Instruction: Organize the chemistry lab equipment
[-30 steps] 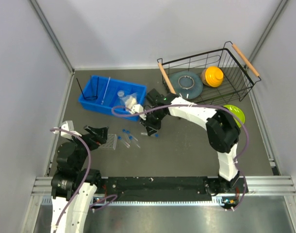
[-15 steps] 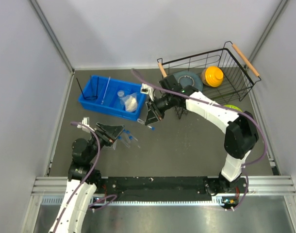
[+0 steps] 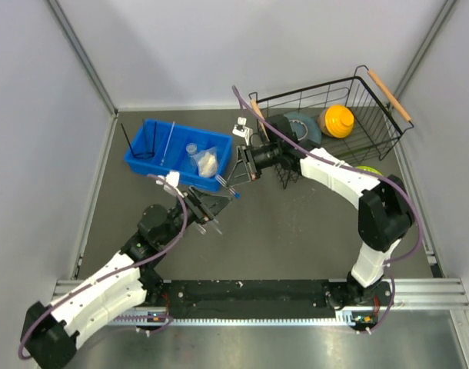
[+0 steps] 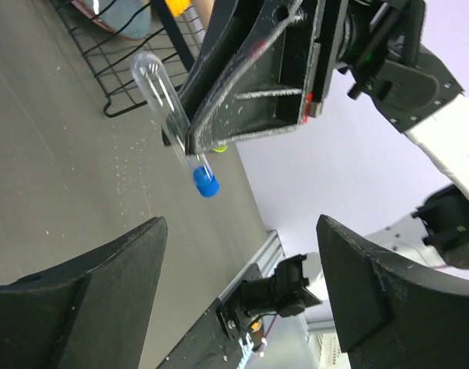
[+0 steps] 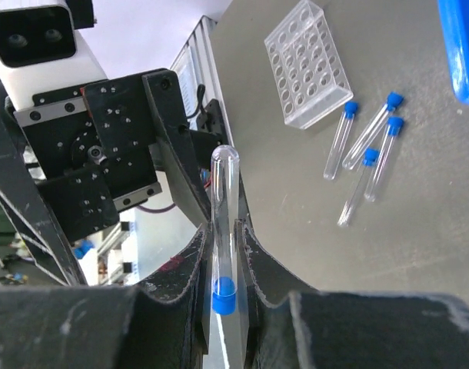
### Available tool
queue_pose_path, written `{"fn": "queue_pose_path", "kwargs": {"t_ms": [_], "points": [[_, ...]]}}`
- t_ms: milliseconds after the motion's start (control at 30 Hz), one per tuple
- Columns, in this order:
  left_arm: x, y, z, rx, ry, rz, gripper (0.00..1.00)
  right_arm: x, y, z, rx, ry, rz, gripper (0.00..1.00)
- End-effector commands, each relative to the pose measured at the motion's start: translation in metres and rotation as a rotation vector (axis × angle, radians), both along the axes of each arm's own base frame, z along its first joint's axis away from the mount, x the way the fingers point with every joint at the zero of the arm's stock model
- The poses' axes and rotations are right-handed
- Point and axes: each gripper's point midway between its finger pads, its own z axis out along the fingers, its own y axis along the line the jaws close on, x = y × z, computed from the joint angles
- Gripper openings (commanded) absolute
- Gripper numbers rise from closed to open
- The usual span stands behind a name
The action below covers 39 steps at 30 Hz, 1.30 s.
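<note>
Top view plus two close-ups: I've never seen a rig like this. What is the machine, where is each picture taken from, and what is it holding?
These are two robot arms bolted at the near edge of a table, each ending in a two-finger gripper. The wide picture comes from a fixed camera overhead. The other two come from cameras on the wrists, so each shows its own fingers. The right gripper is shut on a blue-capped tube, held above the table. The left gripper is open and empty, facing that tube. On the table are a clear rack, four loose tubes, a blue bin and a wire basket holding dishes.
</note>
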Motion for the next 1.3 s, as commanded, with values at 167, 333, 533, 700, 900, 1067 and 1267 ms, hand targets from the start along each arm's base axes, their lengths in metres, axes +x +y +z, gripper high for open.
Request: {"fn": "queue_pose_path", "kwargs": {"t_ms": [167,333,533,700,900,1067,1267], "points": [[0.035,-0.015,0.020,0.054,-0.054,0.184,0.75,-0.004,-0.008,0.037,0.111,0.017,-0.022,0.09],[0.041,-0.020,0.012,0.085,-0.031,0.205,0.68,-0.008,-0.009,0.033,0.123,0.029,-0.027,0.10],[0.045,-0.030,0.011,0.098,-0.013,0.197,0.58,-0.010,-0.009,0.032,0.132,0.044,-0.031,0.10],[0.044,-0.039,0.010,0.103,-0.007,0.161,0.42,-0.011,-0.010,0.033,0.136,0.037,-0.032,0.10],[0.037,-0.042,0.005,0.101,0.018,0.122,0.23,-0.011,-0.011,0.033,0.136,0.021,-0.039,0.10],[0.032,-0.038,0.003,0.114,0.010,0.118,0.11,-0.012,-0.014,0.034,0.137,-0.039,-0.028,0.15],[0.014,-0.026,0.009,0.174,-0.037,0.050,0.07,-0.015,-0.033,0.040,0.068,-0.313,0.020,0.37]]}}
